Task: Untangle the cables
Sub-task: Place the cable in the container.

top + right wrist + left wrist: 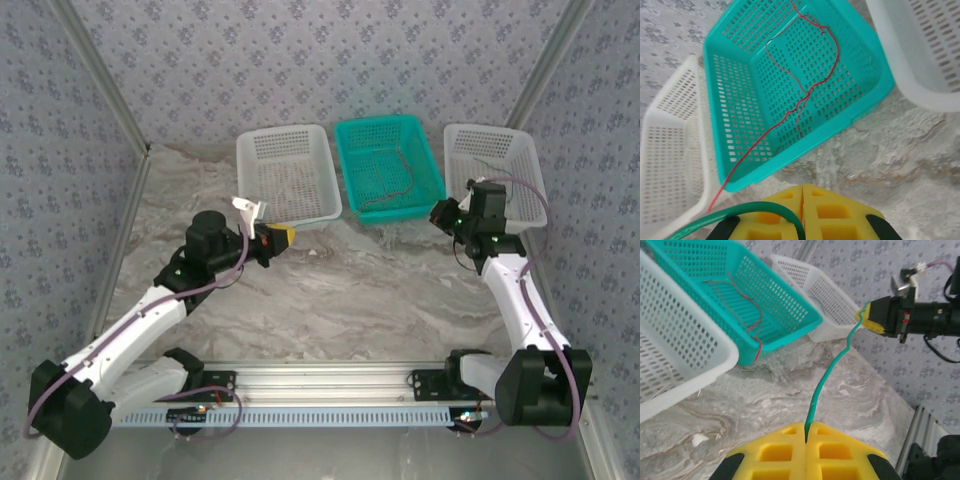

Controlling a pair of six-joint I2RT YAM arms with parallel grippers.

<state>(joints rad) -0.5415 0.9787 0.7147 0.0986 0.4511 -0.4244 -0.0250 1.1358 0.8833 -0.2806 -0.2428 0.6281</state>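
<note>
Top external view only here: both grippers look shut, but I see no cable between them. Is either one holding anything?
Observer: Yes. The left wrist camera shows a thin green cable pinched in the shut left gripper and running up to the right gripper.
Operator: Does the right one grip it too?
Observer: Its wrist camera shows that cable curving into its shut jaws.
Operator: And the red one?
Observer: The thin red wire lies loose in the teal plastic basket, with one end reaching past the rim.
</note>
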